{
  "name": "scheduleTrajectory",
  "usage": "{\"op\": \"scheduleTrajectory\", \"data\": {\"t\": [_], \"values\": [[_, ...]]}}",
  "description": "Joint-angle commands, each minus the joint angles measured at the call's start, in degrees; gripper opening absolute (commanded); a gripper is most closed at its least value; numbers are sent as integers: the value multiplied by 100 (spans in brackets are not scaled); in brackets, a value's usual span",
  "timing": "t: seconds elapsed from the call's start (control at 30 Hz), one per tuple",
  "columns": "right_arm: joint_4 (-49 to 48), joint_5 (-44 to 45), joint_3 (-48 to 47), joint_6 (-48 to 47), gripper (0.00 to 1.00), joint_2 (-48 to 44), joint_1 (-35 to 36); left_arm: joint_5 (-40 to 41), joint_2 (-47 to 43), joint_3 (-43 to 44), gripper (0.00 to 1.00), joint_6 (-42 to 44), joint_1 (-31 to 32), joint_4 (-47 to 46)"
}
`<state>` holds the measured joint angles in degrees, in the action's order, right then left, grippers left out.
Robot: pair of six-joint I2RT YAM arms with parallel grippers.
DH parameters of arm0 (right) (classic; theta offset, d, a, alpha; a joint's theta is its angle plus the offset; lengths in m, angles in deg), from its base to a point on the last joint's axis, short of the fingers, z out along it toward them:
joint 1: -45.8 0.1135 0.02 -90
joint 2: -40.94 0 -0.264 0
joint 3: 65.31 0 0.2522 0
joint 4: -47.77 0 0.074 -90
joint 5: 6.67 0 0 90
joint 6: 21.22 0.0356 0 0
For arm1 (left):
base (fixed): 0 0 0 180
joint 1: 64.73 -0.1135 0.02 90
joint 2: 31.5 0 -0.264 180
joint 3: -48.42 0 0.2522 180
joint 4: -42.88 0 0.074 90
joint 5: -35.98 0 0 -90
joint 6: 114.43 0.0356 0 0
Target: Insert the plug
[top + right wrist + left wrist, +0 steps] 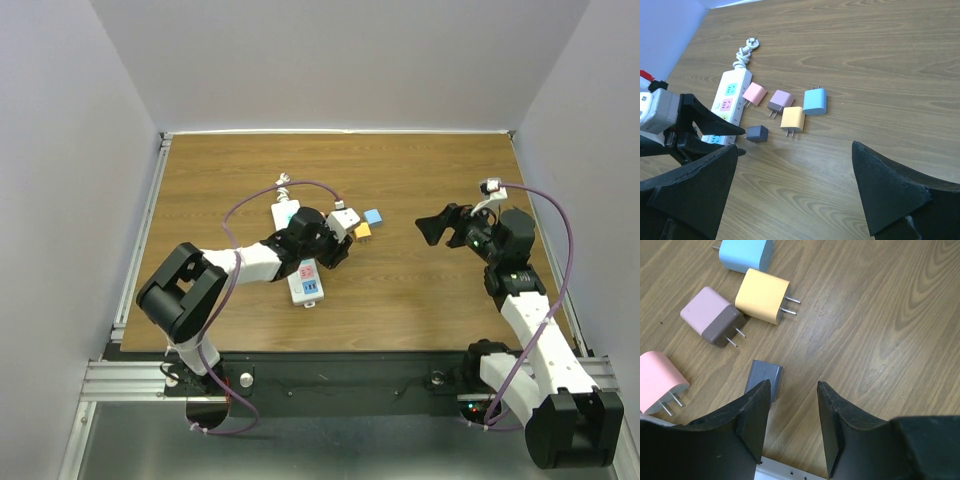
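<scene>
A small grey plug (765,377) lies on the wood just outside the left fingertip of my left gripper (793,385), prongs toward the white power strip (730,95). The left jaws stand open with only bare table between them, low over the strip's edge (785,471). Pink (755,93), mauve (780,100), yellow (792,119) and blue (815,101) plugs lie loose beside the strip. My right gripper (440,228) hangs wide open above the table to the right, holding nothing. From above, the left gripper (335,245) covers part of the strip (305,283).
The strip's coiled white cord (745,50) lies at its far end. A purple cable (300,185) loops over the left arm. Metal rails (140,230) edge the table on the left, and grey walls stand on three sides.
</scene>
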<state>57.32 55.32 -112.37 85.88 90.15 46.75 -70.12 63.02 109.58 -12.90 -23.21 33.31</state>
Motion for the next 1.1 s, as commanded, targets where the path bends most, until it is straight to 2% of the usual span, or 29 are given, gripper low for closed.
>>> {"op": "scheduleTrajectory", "data": {"t": [0.0,0.4,1.07], "values": [[-98,-187,-335,-111,100,-43,28,10,118,331,52,271,-38,-233],[-89,-372,-361,-111,100,-8,37,-130,594,375,49,412,-311,-321],[-98,-407,-318,-137,100,115,28,-746,893,288,50,165,-328,-409]]}}
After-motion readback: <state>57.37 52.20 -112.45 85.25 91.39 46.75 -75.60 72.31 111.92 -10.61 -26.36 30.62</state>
